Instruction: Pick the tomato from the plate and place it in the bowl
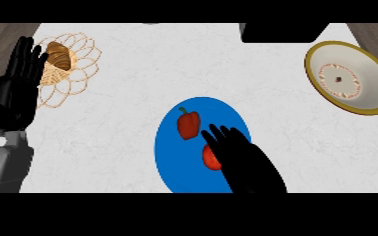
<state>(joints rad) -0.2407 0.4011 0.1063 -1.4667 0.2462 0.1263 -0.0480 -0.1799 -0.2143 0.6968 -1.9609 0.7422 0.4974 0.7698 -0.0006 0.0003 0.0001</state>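
Tomato [211, 158] sits on the blue plate [171, 150], lower right part, mostly hidden under the right hand [247, 162]. Only its left edge shows, red and rounded. Hand lies over it, fingers stretched forward toward the plate's centre, fairly straight; no curl round the tomato is visible, so it looks spread rather than holding, though the thumb side is hidden.

Risks, as judgement: tomato is smooth and round, so if the fingers close off-centre it could roll out across the slick plate. Red pepper [189, 124] lies just beside the fingertips, on the same plate; a sloppy close could nudge it or catch it instead, as both are red. Bowl [343, 77] is well apart, at the desk's right edge, so a long carry follows; a shallow hold could slip on the way. Bowl looks tilted in this view with a wide gold rim, so a release near the rim could bounce out.

Materials: plate flat, glossy, plain blue. Pepper lumpy, with a small green stem. Bowl cream, glazed, with a patterned ring inside. Desk [184, 65] pale marble, faint veins. Far left is a wire basket [77, 75] of looped petals holding a croissant [59, 56], brown and ridged. Left hand [21, 82] rests open at the left edge, fingers up, beside the basket.
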